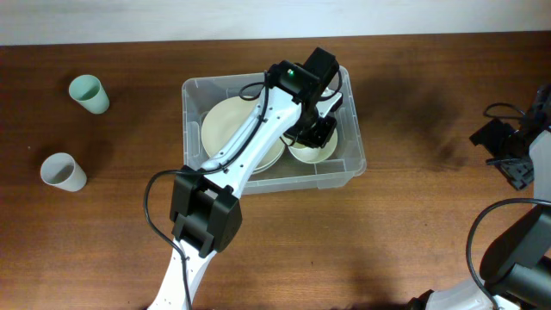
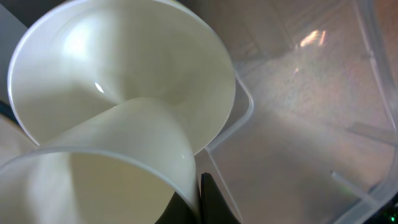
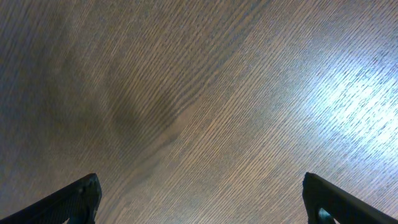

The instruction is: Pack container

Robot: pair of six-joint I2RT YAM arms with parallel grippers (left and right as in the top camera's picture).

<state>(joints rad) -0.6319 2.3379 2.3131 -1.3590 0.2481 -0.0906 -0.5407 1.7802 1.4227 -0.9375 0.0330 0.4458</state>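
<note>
The container [image 1: 232, 79] is a large clear bin in the middle of the table. It holds a wide cream plate [image 1: 225, 127] on the left and a small cream bowl [image 1: 313, 153] on the right. My left gripper [image 1: 313, 131] reaches into the bin's right part. In the left wrist view it [image 2: 200, 190] is shut on the rim of a cream bowl [image 2: 118, 168], held tilted over a second cream bowl [image 2: 124, 68], close to the bin's clear wall [image 2: 311, 124]. My right gripper [image 1: 506, 148] is open and empty over bare wood [image 3: 202, 190] at the far right.
A pale green cup [image 1: 89, 93] and a white cup [image 1: 62, 171] stand on the table at the far left, apart from the bin. The left arm crosses from the front edge over the bin's near wall. Black cables lie beside the right arm.
</note>
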